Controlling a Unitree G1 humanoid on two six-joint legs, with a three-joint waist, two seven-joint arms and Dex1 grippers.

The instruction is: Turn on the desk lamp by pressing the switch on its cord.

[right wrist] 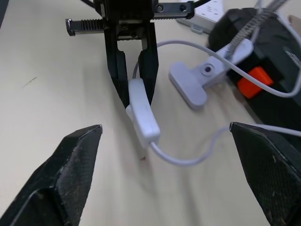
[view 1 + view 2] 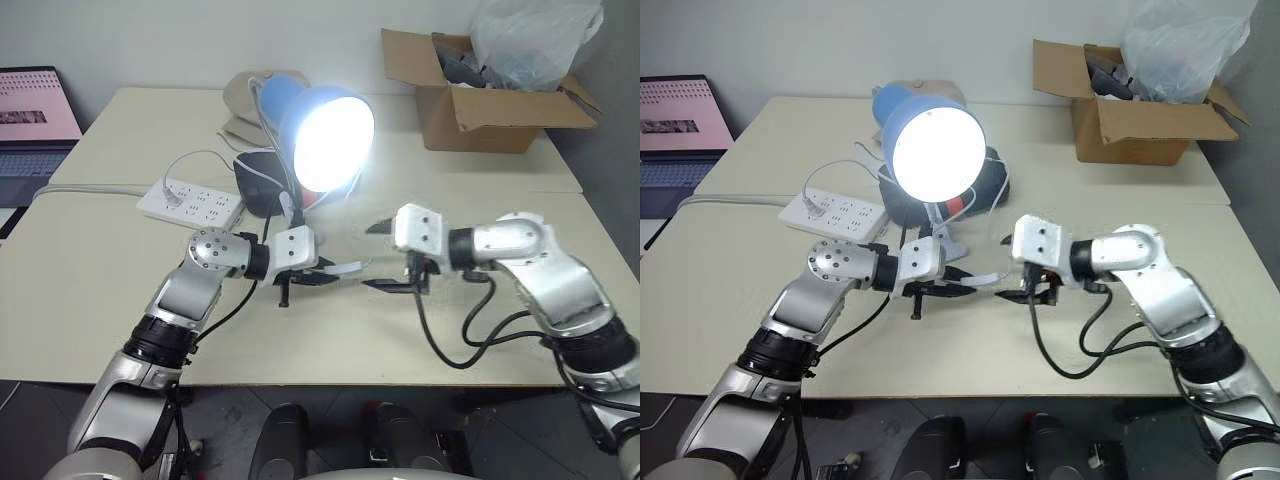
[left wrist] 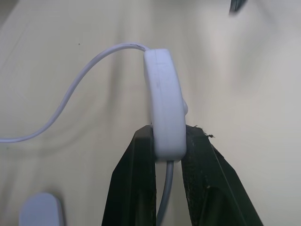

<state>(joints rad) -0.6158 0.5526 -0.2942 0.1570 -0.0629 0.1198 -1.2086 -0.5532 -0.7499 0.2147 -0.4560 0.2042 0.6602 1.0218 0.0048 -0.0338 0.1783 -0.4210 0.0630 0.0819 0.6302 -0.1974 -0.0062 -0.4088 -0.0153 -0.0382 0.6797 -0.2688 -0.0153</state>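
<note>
Low over the middle of the beige desk (image 2: 90, 260), the left pincer (image 1: 134, 89) reaches across, pinching the smooth oblong white switch (image 1: 143, 117) on the thin cord (image 1: 188, 160), facing the right pincer (image 1: 167, 160) spread wide, beside the glowing blue-shaded desk lamp (image 2: 315, 130).
</note>
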